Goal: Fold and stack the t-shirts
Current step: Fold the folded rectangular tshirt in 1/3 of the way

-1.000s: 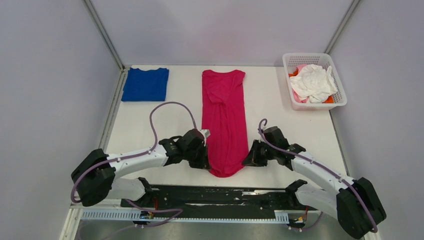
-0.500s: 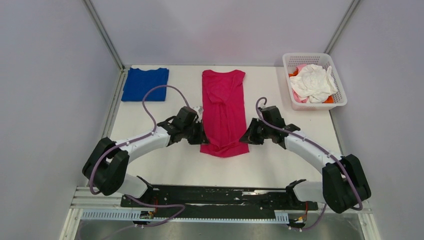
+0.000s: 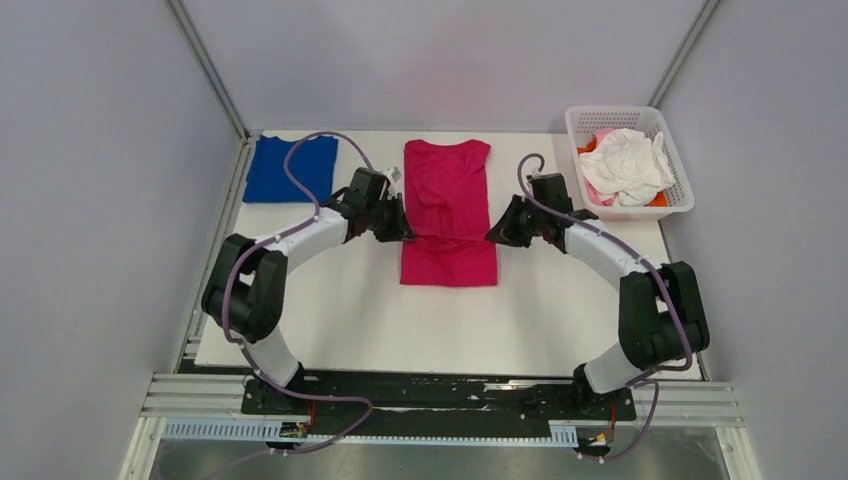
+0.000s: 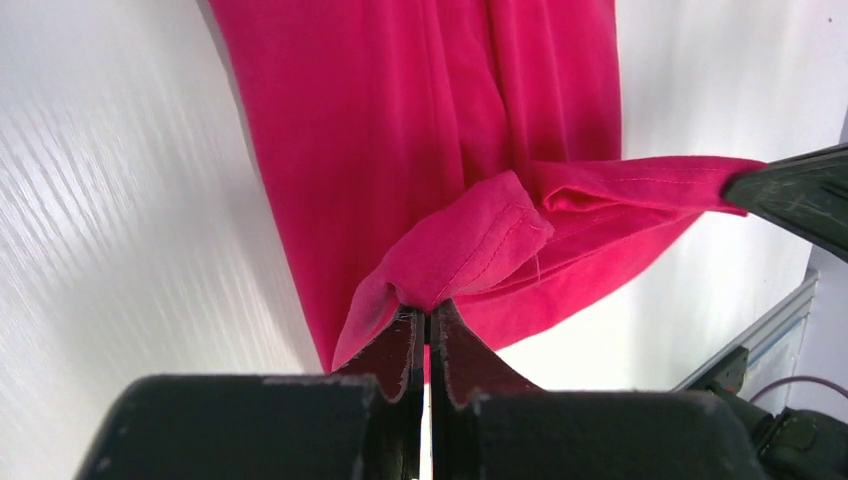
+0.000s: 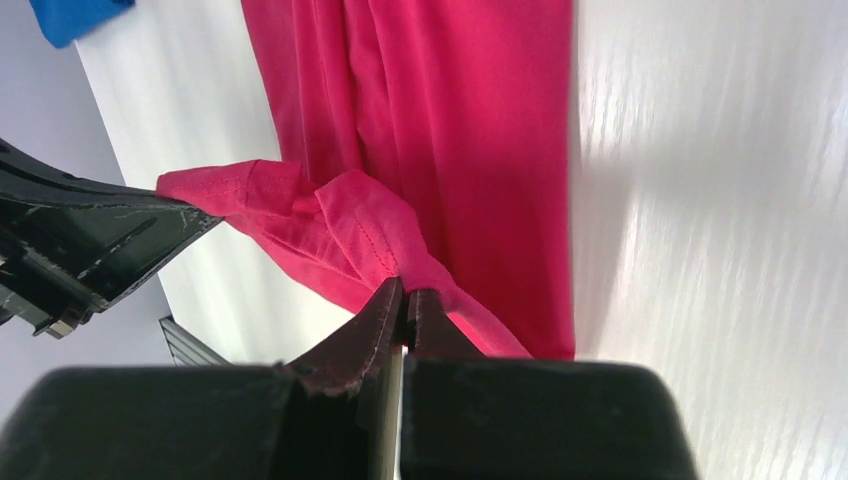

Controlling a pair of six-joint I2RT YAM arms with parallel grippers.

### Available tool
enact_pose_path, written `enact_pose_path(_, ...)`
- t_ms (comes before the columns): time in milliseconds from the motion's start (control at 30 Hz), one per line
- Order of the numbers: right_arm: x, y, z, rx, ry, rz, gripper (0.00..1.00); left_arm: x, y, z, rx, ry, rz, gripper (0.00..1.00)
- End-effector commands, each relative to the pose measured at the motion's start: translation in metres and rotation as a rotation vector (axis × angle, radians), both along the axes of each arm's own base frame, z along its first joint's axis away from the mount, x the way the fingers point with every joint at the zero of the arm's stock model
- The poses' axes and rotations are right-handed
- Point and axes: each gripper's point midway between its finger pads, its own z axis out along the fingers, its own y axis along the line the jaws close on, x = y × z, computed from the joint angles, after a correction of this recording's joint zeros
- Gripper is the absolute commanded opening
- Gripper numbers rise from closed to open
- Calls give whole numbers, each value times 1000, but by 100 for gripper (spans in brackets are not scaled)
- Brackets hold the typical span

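And up it goes: left gripper [image 3: 404, 231] and right gripper [image 3: 497, 236], each pinched tight on a hem corner, have carried the magenta t-shirt [image 3: 448, 262] hem from lower frame to centre, so the fold looks about halfway over.

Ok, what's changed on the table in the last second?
The left hand and right hand, each gripping the pink shirt by its hem, carried the hem toward the collar, folding it shorter. The blue shirt and the basket stayed put.
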Motion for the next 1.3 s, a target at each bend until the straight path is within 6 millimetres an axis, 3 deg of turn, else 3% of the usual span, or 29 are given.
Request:
enact_pose_path(0,38,1,24,18,-120,17,0,28,-2,10,-12,-39,-24,0)
enact_pose_path(233,73,-9,23,19,-136,-1,0,56,0,6,-23,-40,-14,0)
enact_pose_path(567,108,-12,15,33,-153,22,0,82,2,0,-20,-30,-6,0)
enact_pose_path(767,130,-14,-2,35,-136,21,3,98,5,-23,4,25,7,0)
enact_pose_path(833,144,-19,-12,28,-124,-1,7,106,3,-28,7,36,14,11)
enact_pose_path(900,163,-27,-22,26,-114,-33,9,118,5,-28,13,36,39,35)
enact_pose_path(933,172,-29,-21,34,-118,-44,11,123,8,-27,12,33,56,59)
enact_pose_path(967,180,-30,-23,50,-112,-50,19,133,8,-20,4,13,66,69)
enact_pose_path(1000,186,-31,-21,67,-114,-47,24,143,10,-8,-14,-9,84,90)
enact_pose_path(1067,195,-33,-14,72,-137,-34,46,156,13,10,-40,-42,98,99)
enact_pose_path(1133,196,-35,-3,60,-169,-22,68,160,13,29,-55,-82,95,100)
enact_pose_path(1233,184,-40,3,26,-185,-23,85,154,15,53,-72,-131,84,100)
enact_pose_path(1267,178,-42,4,17,-184,-26,91,147,18,46,-66,-116,84,100)
